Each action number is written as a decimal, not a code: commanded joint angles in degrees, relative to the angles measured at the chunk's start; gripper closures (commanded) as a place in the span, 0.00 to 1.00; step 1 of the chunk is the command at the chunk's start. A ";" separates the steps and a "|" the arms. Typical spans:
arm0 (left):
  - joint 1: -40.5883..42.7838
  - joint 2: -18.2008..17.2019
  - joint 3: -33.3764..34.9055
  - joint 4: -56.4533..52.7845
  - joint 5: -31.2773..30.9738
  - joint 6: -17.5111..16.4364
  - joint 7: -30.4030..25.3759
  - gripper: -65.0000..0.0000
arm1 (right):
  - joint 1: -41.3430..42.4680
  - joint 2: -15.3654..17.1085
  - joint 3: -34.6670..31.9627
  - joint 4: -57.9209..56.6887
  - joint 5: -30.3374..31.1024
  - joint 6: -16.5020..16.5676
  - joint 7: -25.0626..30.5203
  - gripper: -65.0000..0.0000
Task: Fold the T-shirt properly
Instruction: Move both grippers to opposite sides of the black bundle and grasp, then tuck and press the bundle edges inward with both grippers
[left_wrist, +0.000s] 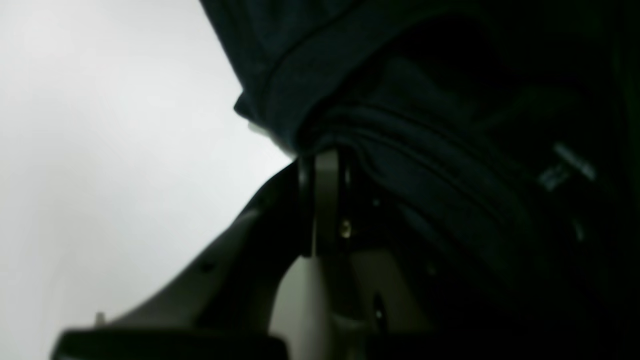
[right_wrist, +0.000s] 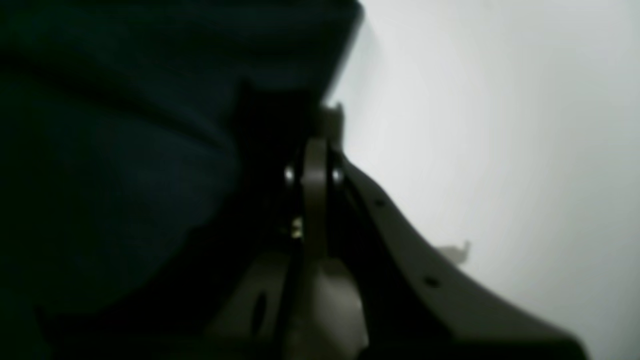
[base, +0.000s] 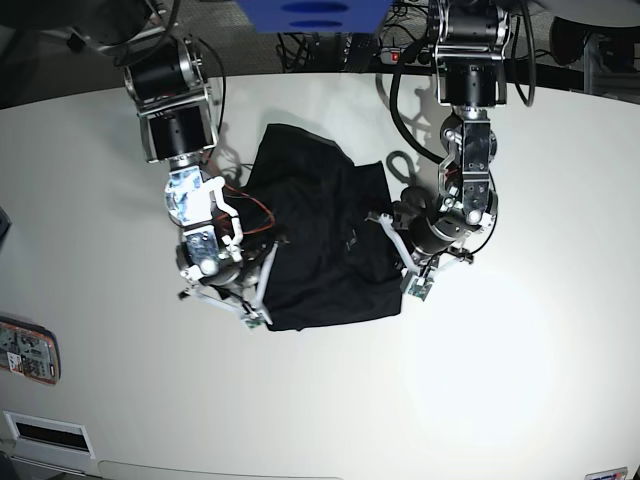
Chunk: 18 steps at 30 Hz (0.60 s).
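The black T-shirt (base: 320, 240) lies crumpled and partly folded on the white table (base: 520, 380). My left gripper (base: 390, 228) is at the shirt's right edge. In the left wrist view it (left_wrist: 300, 150) is closed, with bunched dark cloth (left_wrist: 400, 100) draped over its tip. My right gripper (base: 266, 282) is at the shirt's lower left edge. In the right wrist view it (right_wrist: 325, 120) is closed at the hem of the cloth (right_wrist: 125, 150). Both hold the shirt low over the table.
A flat red-edged device (base: 25, 350) lies at the table's left edge. A blue object (base: 315, 12) and cables (base: 400, 50) are at the back. A white label plate (base: 40, 432) sits at the front left corner.
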 joint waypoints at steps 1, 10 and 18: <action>-2.27 0.15 0.77 -2.12 0.54 -0.20 0.64 1.00 | 1.18 0.60 0.20 2.03 0.07 -0.12 0.61 1.00; -11.77 2.44 2.44 -19.79 5.37 6.66 -11.75 1.00 | -10.52 2.62 0.11 10.55 0.07 -0.12 -2.47 1.00; -18.54 2.53 9.21 -26.12 6.25 9.64 -14.39 1.00 | -18.69 2.62 -7.45 21.72 0.07 -0.21 -6.43 1.00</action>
